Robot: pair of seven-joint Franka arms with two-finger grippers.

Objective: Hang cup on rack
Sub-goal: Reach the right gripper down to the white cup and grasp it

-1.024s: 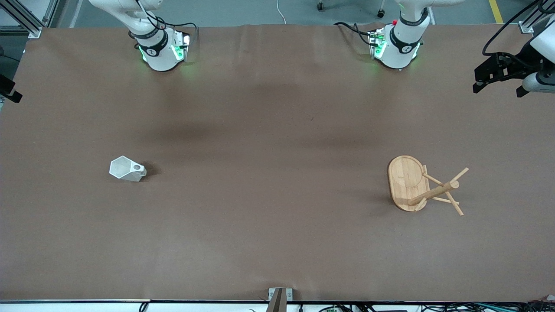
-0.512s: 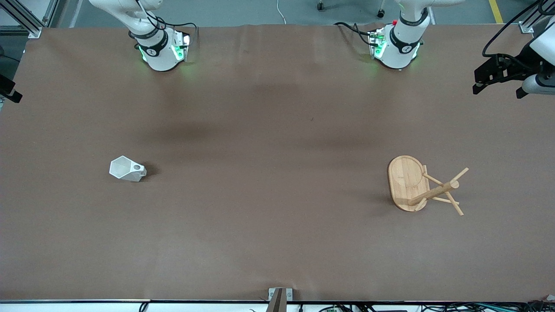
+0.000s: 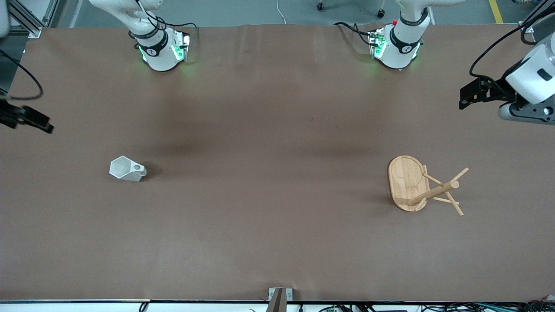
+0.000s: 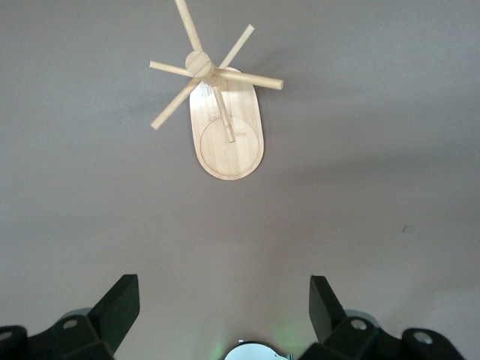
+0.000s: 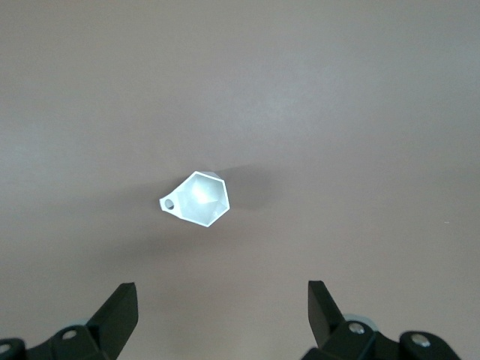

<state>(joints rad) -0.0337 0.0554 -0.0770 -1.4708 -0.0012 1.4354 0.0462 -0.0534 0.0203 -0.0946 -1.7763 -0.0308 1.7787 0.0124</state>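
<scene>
The white faceted cup [image 3: 127, 169] sits on the brown table toward the right arm's end, its mouth and pierced handle showing from above. It also shows in the right wrist view [image 5: 201, 199]. The wooden rack [image 3: 422, 186] stands on its oval base toward the left arm's end, with its post and thin pegs; it also shows in the left wrist view [image 4: 225, 120]. My right gripper [image 3: 43, 125] [image 5: 221, 292] is open and empty, up in the air at the table's edge, apart from the cup. My left gripper [image 3: 465, 102] [image 4: 223, 289] is open and empty, high over the table's edge, apart from the rack.
The two arm bases [image 3: 160, 47] [image 3: 396, 43] stand along the table's edge farthest from the front camera. A small metal bracket [image 3: 279, 294] sits at the edge nearest to it. Brown table [image 3: 277, 173] lies between cup and rack.
Both arms have swung in toward the table. The right gripper has come farther into view at its end; the left gripper has moved in over the table's edge. Cup and rack have not moved.
</scene>
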